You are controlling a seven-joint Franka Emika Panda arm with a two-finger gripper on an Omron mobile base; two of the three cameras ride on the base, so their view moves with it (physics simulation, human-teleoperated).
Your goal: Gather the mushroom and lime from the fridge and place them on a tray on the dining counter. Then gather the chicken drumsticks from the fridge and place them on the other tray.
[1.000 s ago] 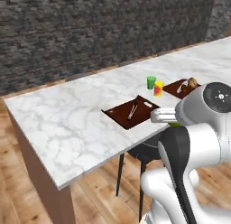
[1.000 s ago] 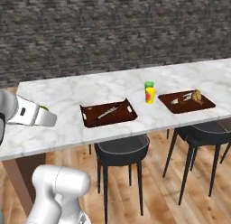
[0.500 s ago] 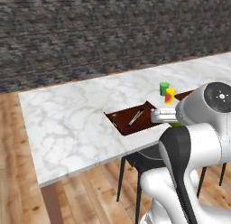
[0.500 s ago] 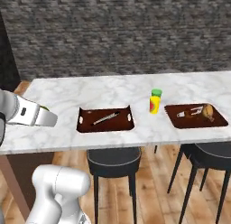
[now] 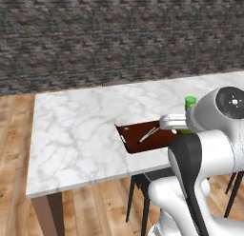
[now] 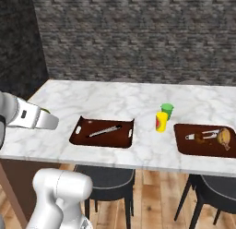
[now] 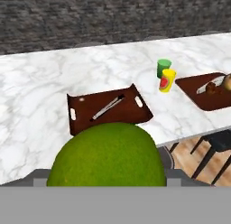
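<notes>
The gripper [image 7: 106, 184] is holding a round, dimpled green lime [image 7: 106, 155] in wide jaws, near the marble counter [image 6: 115, 101] and a dark rectangular tray [image 6: 103, 133].

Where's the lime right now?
In the hand view the lime sits between the gripper's jaws at the bottom centre, held short of the near tray on the marble counter.

We are finding no readable text, labels or numbers; the yellow cup's [image 6: 160, 121] red mark is illegible.
</notes>
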